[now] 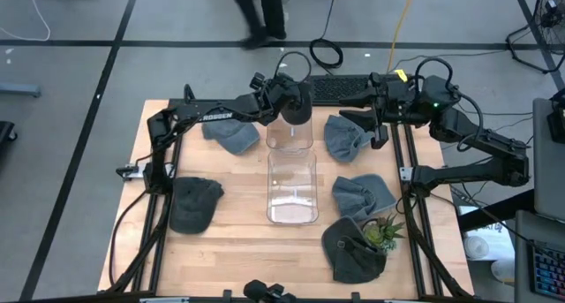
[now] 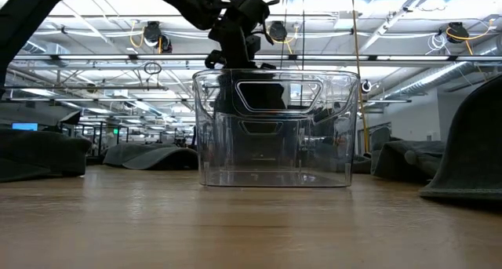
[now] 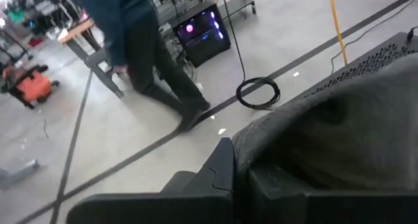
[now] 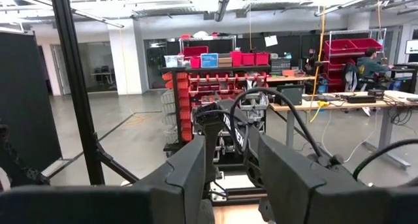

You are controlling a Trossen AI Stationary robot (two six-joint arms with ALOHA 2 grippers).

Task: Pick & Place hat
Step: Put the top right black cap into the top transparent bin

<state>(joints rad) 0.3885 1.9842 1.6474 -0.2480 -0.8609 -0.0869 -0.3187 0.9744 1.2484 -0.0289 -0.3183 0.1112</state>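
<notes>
Wooden tabletop (image 1: 238, 241), seen from above, fills a workshop floor scene with two dark arms reaching in from the far corners. At the far middle of the table, the left gripper (image 1: 297, 102) is clenched on a dark grey hat (image 1: 298, 109), holding it up above the far clear plastic bin (image 1: 290, 137). In the left wrist view the hat (image 3: 339, 145) is soft grey cloth bunched against the fingers (image 3: 222, 165). It looks light and floppy, likely to sag and drape, so a pinch on the stiffer brim or a gathered fold should hold best. A second clear bin (image 1: 292, 188) sits just nearer. Five more grey caps lie flat around the bins, two on the left, three on the right. A small potted plant (image 1: 381, 232) stands at the near right. The right gripper (image 1: 378, 126) hovers at the far right, fingers apart and grasping nothing. A person walks beyond the far edge.
</notes>
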